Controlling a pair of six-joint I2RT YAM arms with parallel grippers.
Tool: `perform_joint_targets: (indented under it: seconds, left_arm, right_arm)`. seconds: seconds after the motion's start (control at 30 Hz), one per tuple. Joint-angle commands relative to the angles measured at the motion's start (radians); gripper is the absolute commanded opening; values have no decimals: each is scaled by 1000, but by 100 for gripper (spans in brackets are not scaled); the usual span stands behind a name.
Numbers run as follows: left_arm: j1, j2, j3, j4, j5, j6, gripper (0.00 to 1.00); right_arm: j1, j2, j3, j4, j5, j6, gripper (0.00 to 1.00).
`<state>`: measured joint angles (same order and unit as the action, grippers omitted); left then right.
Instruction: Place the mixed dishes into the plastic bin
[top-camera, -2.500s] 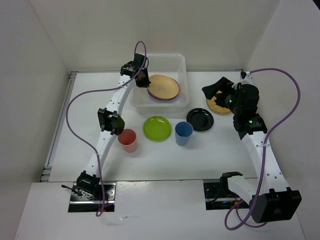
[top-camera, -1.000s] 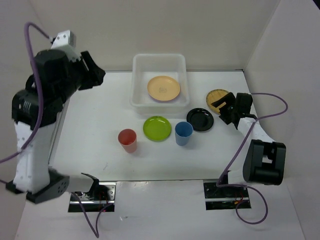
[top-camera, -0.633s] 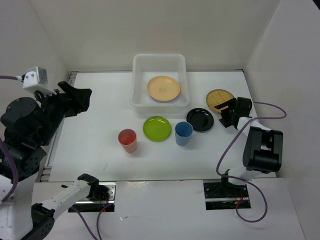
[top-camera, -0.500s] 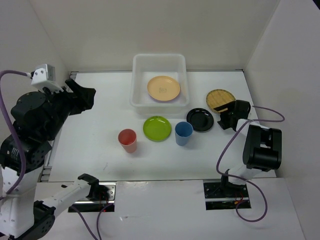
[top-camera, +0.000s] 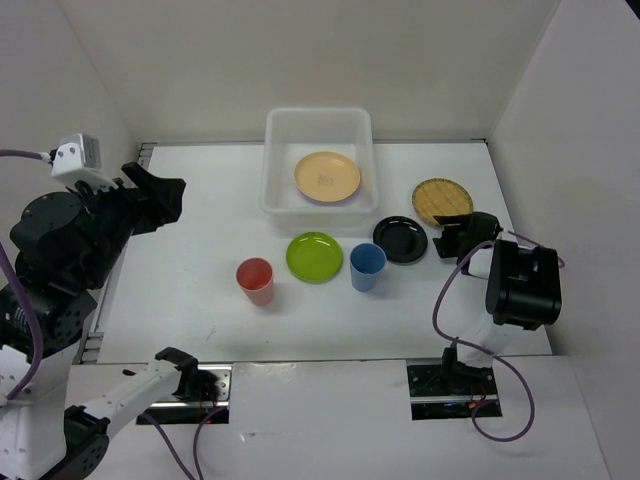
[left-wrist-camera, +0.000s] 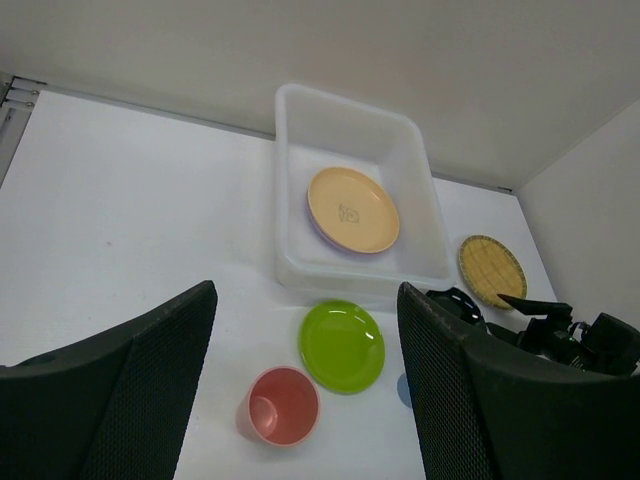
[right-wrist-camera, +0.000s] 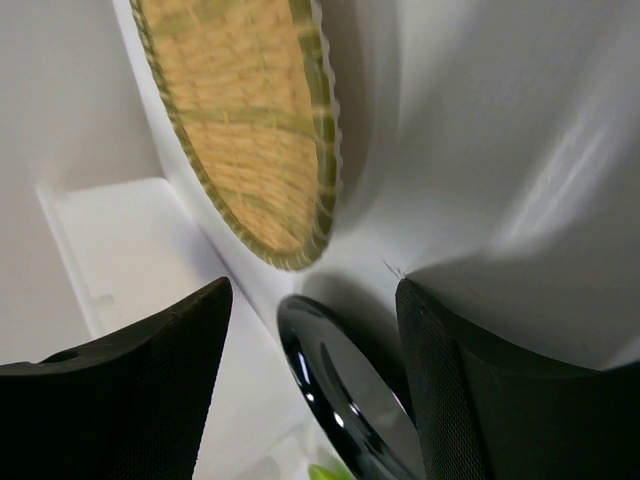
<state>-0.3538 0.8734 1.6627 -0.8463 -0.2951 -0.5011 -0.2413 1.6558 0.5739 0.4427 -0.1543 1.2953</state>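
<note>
— Bin (top-camera: 271, 170) held the peach plate (top-camera: 327, 176) atop a lavender one; other dishes sat on the table (top-camera: 190, 250). Grippers?
— Left gripper (left-wrist-camera: 305, 292) and right gripper (top-camera: 447, 238) both gaped, empty. Right one lay low beside the woven disc (top-camera: 442, 201) and black plate (top-camera: 400, 239); a finger clipping either rim might have shoved it away.

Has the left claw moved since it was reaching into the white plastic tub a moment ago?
Yes. The left claw has swung far to the left, away from the translucent white rectangular plastic bin, and now stands well clear of it.
</note>
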Motion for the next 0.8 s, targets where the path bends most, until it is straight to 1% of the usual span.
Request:
perform_joint_targets:
  seconds: [0.0,0.27,0.57,0.63,0.67,0.7,0.77]
  left_arm:
    - [6,-2,34,16,-18,-1,80]
    - [6,18,34,16,-27,-1,80]
    - [6,27,34,26,-36,-1,80]
    - [6,27,34,26,-36,-1,80]
    - [6,27,34,26,-36,-1,80]
    - [6,27,34,26,-36,-1,80]
    - [6,27,34,26,-36,-1,80]
  right_arm:
    - [-44,73,-2,62,38,42,72]
    - [-96,173,-2,175,-27,62,72]
    - [-96,234,53,197,-17,90,71]
    - [-96,243,63,197,-17,99,68]
    - [-96,243,73,197,-17,99,68]
    - [-96,252,73,197,-17,99,63]
    - [-96,252,83,197,-17,99,59]
